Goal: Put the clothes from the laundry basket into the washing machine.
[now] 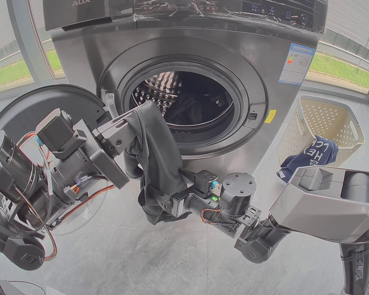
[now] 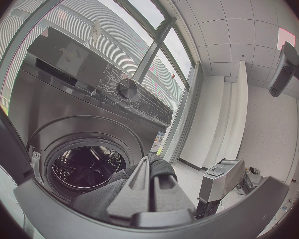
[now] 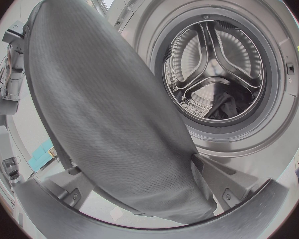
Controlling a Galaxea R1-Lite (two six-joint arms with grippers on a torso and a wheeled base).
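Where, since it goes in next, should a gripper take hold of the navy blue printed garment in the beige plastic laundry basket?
Probably its raised top fold, from above: the navy blue printed garment lies heaped over the near rim of the beige plastic laundry basket, cloth standing proud.

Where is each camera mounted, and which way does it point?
Head view: on the head, looking down at the washing machine; left arm and right arm show.
Left wrist view: on the left wrist, facing the open drum; left gripper clamps the grey garment.
Right wrist view: on the right wrist, facing the drum past that draped garment; left arm alongside.
Shared: drum and garment, all three.
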